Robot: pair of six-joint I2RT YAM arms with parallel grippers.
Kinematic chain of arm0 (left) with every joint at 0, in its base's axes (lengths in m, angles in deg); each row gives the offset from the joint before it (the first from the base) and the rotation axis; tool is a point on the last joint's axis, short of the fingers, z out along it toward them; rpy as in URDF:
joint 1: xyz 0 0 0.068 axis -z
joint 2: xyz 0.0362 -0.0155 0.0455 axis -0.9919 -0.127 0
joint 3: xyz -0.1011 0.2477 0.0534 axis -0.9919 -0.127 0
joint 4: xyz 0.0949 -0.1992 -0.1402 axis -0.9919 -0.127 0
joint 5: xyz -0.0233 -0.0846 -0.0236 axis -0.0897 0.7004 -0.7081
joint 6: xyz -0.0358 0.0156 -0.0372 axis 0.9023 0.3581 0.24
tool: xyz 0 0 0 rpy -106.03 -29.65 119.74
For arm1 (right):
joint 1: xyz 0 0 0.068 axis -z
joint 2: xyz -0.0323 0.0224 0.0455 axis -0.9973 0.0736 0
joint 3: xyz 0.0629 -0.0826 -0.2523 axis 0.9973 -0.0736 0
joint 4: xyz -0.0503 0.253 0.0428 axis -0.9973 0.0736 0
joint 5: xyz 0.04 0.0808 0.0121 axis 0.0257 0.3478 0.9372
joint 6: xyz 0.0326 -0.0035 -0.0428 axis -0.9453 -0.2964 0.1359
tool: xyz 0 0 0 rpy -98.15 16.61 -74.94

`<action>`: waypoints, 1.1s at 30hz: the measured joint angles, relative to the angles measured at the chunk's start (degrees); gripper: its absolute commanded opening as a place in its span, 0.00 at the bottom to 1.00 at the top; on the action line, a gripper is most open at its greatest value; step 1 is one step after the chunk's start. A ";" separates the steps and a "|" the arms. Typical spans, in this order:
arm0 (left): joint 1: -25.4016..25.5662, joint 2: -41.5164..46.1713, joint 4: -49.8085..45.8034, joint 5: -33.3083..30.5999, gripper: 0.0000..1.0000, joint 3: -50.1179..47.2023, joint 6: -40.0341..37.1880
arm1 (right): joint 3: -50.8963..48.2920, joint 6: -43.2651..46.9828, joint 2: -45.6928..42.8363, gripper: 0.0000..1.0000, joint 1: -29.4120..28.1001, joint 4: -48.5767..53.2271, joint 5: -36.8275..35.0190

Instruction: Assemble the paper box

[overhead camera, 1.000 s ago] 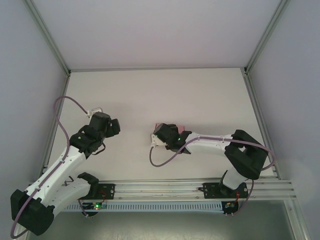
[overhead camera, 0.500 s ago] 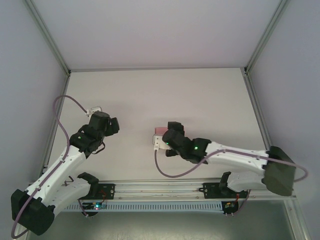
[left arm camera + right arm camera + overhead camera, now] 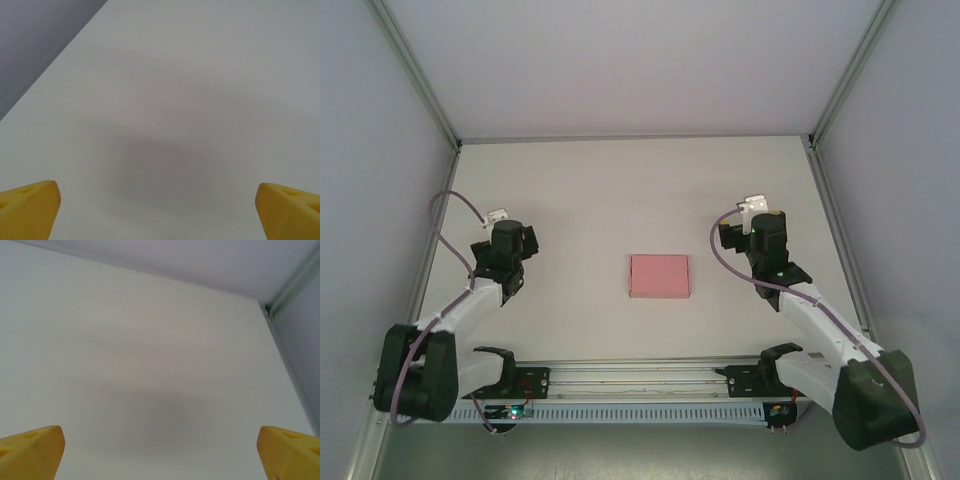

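Pincers: both are standing wide open and gripping nothing. The left pincer (image 3: 510,240) is hovering over the left side of the worktop and the right pincer (image 3: 760,232) over the right side.
Fingertips: the yellow wedge-shaped fingertips (image 3: 30,207) are showing at the bottom corners of the left wrist view with bare surface lying between them. The right wrist view is showing the same (image 3: 31,450).
Box: the light-pink flat rectangular paper box (image 3: 659,276) is lying flat near the middle of the white worktop (image 3: 620,190), a little toward the near edge. It is sitting between the two pincers, well apart from both and touching neither.
Why the box is lying so: from above it is reading as one closed rectangle with no loose flap sticking out, so it is looking assembled. Whether every tab is tucked in is too small to tell.
Why the pincers are standing off: with nothing needing a grip, keeping them released and out to either side is leaving the box untouched and unblocked from above. This is a judgement.
Surroundings: the white-and-black arms (image 3: 470,300) are reaching out from the aluminium rail (image 3: 640,372) at the near edge, trailing purple cables (image 3: 438,215), and grey walls (image 3: 380,200) are closing in the sides.
Counts: one box, two arms, two pincers, four yellow fingertips, two cables, one rail.
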 measured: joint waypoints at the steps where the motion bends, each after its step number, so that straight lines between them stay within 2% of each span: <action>1: -0.57 -2.10 2.60 0.61 1.00 -0.44 -1.75 | -2.01 -0.46 1.40 0.98 0.44 -3.48 0.11; 7: -1.07 -9.77 15.85 10.16 1.00 -1.88 -9.05 | -12.98 2.75 13.60 0.98 0.50 -28.30 0.94; 10: -1.36 -10.88 24.37 13.40 1.00 -4.33 -10.69 | -13.49 3.48 18.34 0.98 1.33 -34.84 1.05; 12: -2.43 -15.80 34.49 14.86 1.00 -6.40 -11.02 | -12.96 3.13 20.26 0.98 2.80 -38.36 1.64; 13: -3.26 -18.38 36.22 15.85 1.00 -6.67 -10.97 | -12.20 2.67 21.00 0.98 3.98 -38.99 2.38; 15: -5.29 -20.28 35.52 18.25 1.00 -6.86 -10.75 | -10.43 1.07 22.18 0.98 8.13 -40.24 6.93; 18: -6.62 -20.68 36.61 22.03 1.00 -5.97 -10.97 | -10.69 -2.43 26.56 0.98 14.43 -48.24 13.42; 20: -6.60 -20.68 37.62 23.30 1.00 -5.29 -11.04 | -12.09 -4.22 26.77 0.98 16.22 -49.55 13.86; 27: -6.60 -20.61 37.92 24.90 1.00 -4.74 -11.28 | -10.51 -4.72 27.28 0.98 11.67 -48.96 11.85; 33: -6.60 -20.61 37.90 25.05 1.00 -4.74 -11.43 | -10.47 -4.72 27.28 0.98 11.39 -48.30 10.78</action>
